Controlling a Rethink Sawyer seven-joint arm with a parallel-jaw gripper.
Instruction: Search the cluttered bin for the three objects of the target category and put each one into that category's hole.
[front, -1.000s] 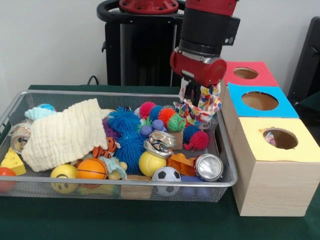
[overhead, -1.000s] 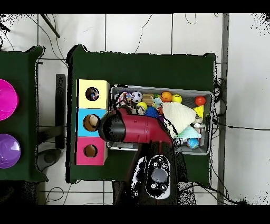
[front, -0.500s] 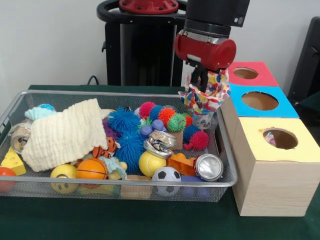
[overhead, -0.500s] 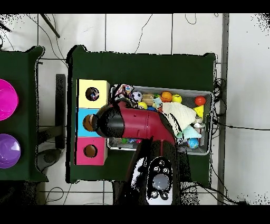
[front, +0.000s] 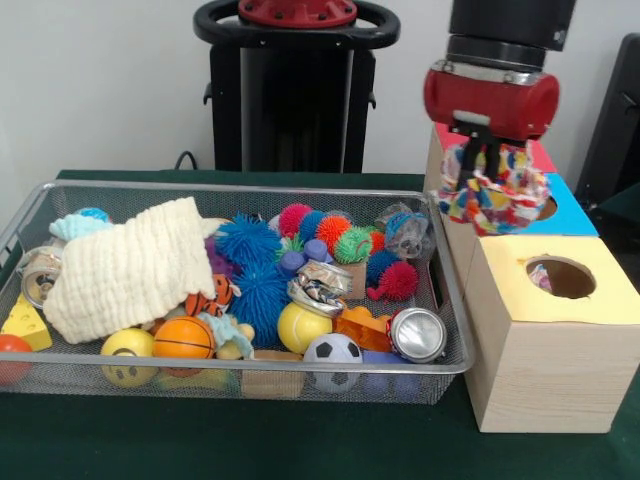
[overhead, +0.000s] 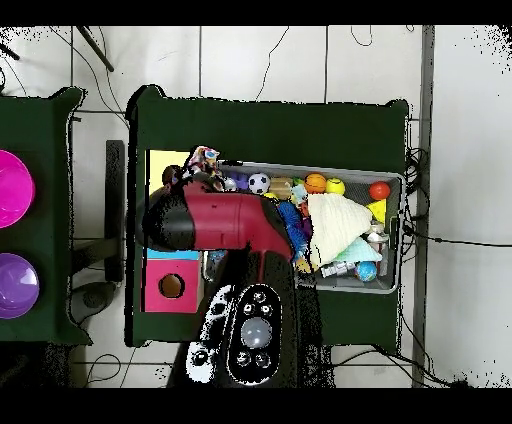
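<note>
1. End effector (front: 478, 165) pinched a patterned cloth (front: 490, 197), hanging over the yellow box's edge.
2. Yellow hole (front: 560, 277) already held something.
3. Cloth not yet dropped; bin (front: 455, 362) was cluttered, more searching likely.

Claw (front: 483, 170) gripping patterned cloth (front: 487, 198) above yellow box's edge

We see the arm vertical, gripper (front: 484, 172) pointing down, fingers clamped on a multicoloured cloth (front: 490, 198), raised.
</note>
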